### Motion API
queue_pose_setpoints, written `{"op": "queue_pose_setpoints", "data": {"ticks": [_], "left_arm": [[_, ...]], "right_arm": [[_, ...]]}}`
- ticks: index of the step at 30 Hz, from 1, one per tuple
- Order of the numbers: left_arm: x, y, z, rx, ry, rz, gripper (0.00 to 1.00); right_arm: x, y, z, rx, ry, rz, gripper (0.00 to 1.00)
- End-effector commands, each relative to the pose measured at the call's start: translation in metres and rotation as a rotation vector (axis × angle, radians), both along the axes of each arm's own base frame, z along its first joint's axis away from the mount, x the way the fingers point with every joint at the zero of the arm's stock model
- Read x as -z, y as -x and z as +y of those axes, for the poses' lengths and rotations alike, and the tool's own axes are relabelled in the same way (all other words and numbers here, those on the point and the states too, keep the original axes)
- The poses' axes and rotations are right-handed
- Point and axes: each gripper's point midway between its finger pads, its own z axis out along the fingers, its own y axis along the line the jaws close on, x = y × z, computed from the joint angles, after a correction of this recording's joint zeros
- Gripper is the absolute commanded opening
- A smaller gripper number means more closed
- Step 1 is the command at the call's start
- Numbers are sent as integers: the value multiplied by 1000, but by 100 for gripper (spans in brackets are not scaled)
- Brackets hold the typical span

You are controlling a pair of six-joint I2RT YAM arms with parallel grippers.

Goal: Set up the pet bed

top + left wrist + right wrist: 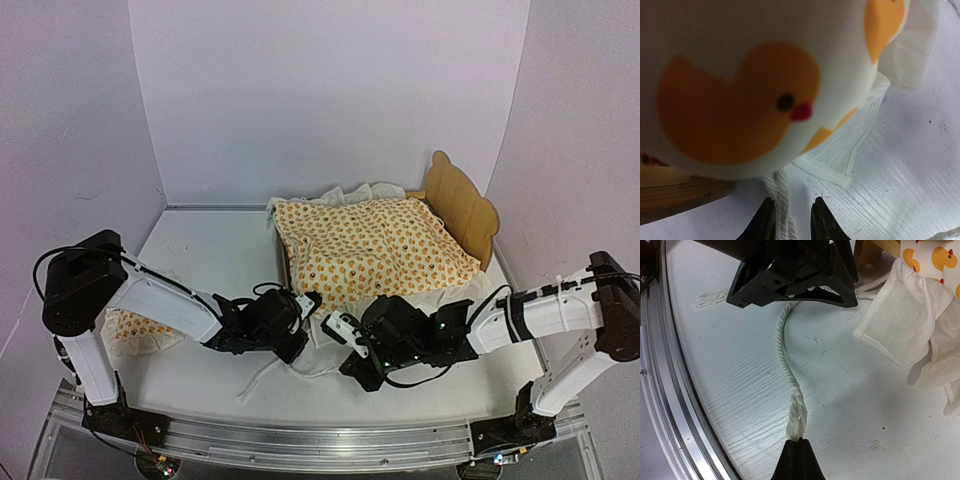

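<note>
I had both arms down at the near corner of the small light plywood pet bed frame with its wavy bear-eared headboard point(462, 205), which stood toward the back right of the white table point(210, 260), the headboard at its far right end. The cream ruffled cover printed with orange ducks point(370, 250) lay spread over it. The right gripper point(799, 445) was pinched fully closed on the frayed end of a twisted white cotton tie point(785, 360), which ran across the table straight into the left gripper point(794, 202). From the left wrist view those fingers point(765, 225) stood only narrowly apart with the cord between them, and I couldn't tell whether they were actually squeezing it or merely straddling it. My main worry was that the right side held only the last loose strands, so I judged any firm tug might strip the cord out. If the left was not truly clamped, the cord could also slide free there. Pulling hard was its own risk, since the tie belonged to the cover, and I reckoned tension could drag the fabric off the corner or skid such a light frame sideways. The two grippers sat close together, so a careless crossing move might knock them into each other or into the wooden rail point(680, 192) just beside the left fingers. A small matching ruffled pillow point(135, 330) lay under the left arm, apart from all this.
</note>
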Motion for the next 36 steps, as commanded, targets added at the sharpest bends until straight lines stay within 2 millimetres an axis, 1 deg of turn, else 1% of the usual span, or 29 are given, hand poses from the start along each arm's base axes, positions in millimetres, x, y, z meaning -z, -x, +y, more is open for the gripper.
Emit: {"op": "queue_pose_setpoints", "data": {"ticks": [1,5,6,8,11,12,14,18,20,24,29,33,36], "left_arm": [[-12,-9,-11,-7,15,-66,22],[-4,-6,-13,8,-7,-65,18],[-2,-5,-13,10,-9,-62,16],[-5,-4,-13,8,-6,-68,11],[-12,-7,-12,-3,0,-87,2],[-16,-7,-11,-5,6,-92,0],[-24,-7,-12,-10,28,-97,0],[-40,-3,-9,-25,85,-86,0],[-48,0,-8,-30,116,-78,0],[-63,7,-5,-27,194,-61,0],[-75,11,-4,-21,238,-52,0],[-80,14,1,-25,253,-53,0],[-84,11,5,-46,250,-62,0]], "right_arm": [[-19,-2,8,-8,-73,-26,0],[-18,-2,7,-5,-70,-25,0],[-18,-2,7,-4,-70,-26,0],[-19,-3,7,2,-72,-30,0],[-17,-11,6,50,-64,-45,0],[-17,-17,7,79,-68,-57,0],[-19,-23,14,119,-105,-60,0],[-23,-37,38,163,-196,-74,0],[-26,-44,48,165,-221,-111,0],[-21,-67,55,233,-274,-185,0],[-20,-82,79,226,-359,-209,0],[-18,-102,84,289,-369,-246,0],[-17,-112,79,333,-363,-270,0]]}}
